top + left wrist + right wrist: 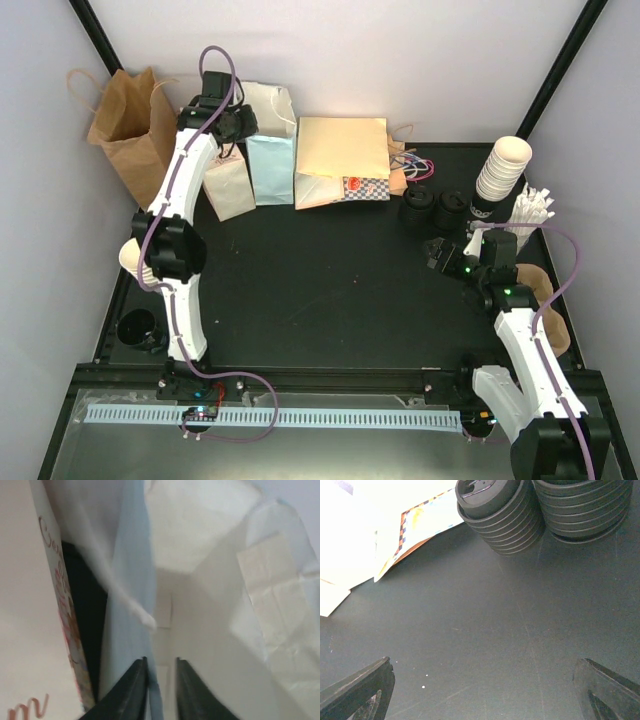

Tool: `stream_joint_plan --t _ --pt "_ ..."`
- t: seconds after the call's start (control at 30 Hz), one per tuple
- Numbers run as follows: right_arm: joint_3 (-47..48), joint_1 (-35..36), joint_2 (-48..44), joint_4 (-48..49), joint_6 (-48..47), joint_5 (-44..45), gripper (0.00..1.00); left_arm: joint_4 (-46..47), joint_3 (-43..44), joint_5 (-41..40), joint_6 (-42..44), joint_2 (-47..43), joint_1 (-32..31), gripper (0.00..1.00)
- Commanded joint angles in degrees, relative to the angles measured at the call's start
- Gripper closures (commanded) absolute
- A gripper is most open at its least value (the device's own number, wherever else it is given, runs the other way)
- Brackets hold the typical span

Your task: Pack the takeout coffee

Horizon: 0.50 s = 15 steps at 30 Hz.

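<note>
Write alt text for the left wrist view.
The left gripper pinches the top edge of a pale blue paper bag between its dark fingers, nearly shut. A white bag interior opens to the right; a cream bag with red script stands at left.

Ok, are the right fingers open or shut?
Open: the right gripper has its fingers at opposite edges of the wrist view, only table between.
</note>
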Motion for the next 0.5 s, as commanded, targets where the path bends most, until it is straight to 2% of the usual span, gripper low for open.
stream_joint_plan --t 0.0,0.07,0.2,0.33,0.47 --pt "0.95 0.2 -0.4 0.05 0.73 0.58 0.0 -2.78 2.76 0.81 1.65 -3.52 -0.59 0.92" --pt "1.18 0.19 -0.42 -0.29 0.89 0.07 0.0 -3.5 2.38 0.85 1.81 -6.74 -0.58 0.98" --pt "0.77 0.15 -0.78 -0.25 1.32 -0.69 0.0 -3.29 -3.53 0.43 2.17 -15.77 -0.88 0.98" --pt "0.23 0.19 -0.65 0.39 1.5 -1.85 0.0 1.09 -16.05 2.47 1.27 -27.58 -0.85 0.97" --pt "0.59 0.21 0.48 1.03 1.79 -2.82 0.0 9.84 -31.7 8.79 -1.59 -41.03 -0.85 0.97"
